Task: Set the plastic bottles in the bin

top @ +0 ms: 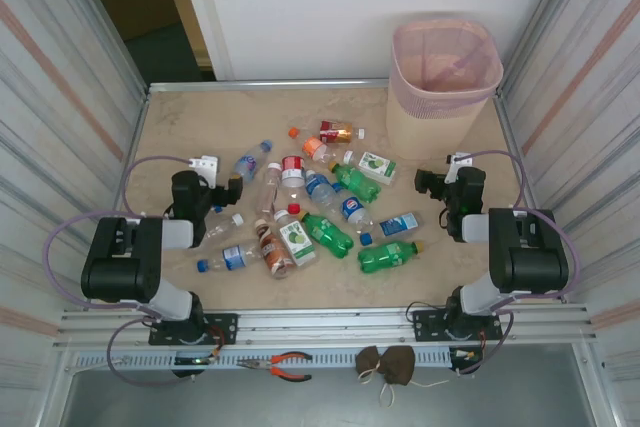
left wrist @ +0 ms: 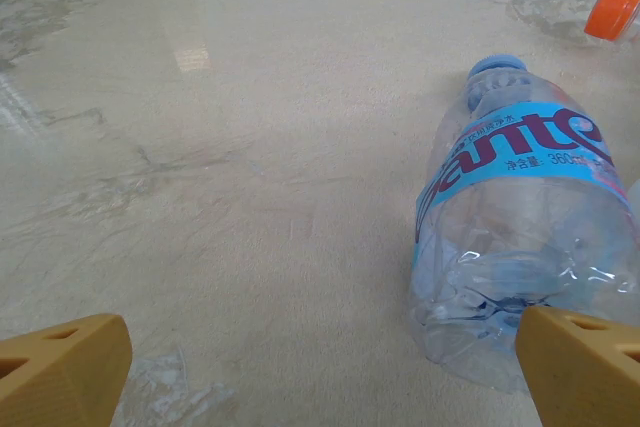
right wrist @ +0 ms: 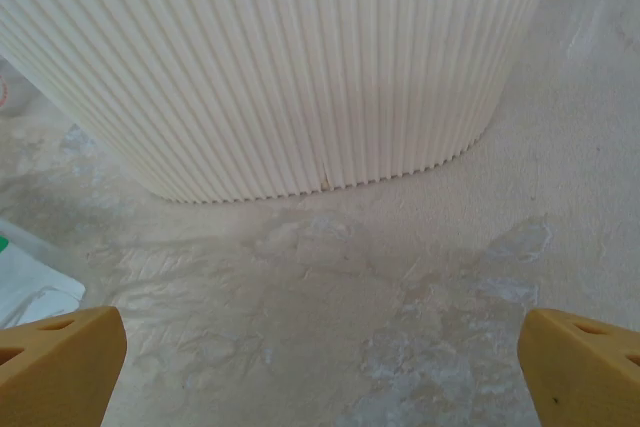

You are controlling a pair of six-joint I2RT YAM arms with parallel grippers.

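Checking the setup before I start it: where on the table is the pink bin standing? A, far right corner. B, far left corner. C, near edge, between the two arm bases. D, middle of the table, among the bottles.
A: the bin stands upright at the far right corner of the table, beyond the scattered plastic bottles lying mid-table.

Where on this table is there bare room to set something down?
Bare: the far strip of table from the left corner to the bin, behind the bottles; also the near strip between the arm bases. Crowded: the middle, where bottles lie packed together.
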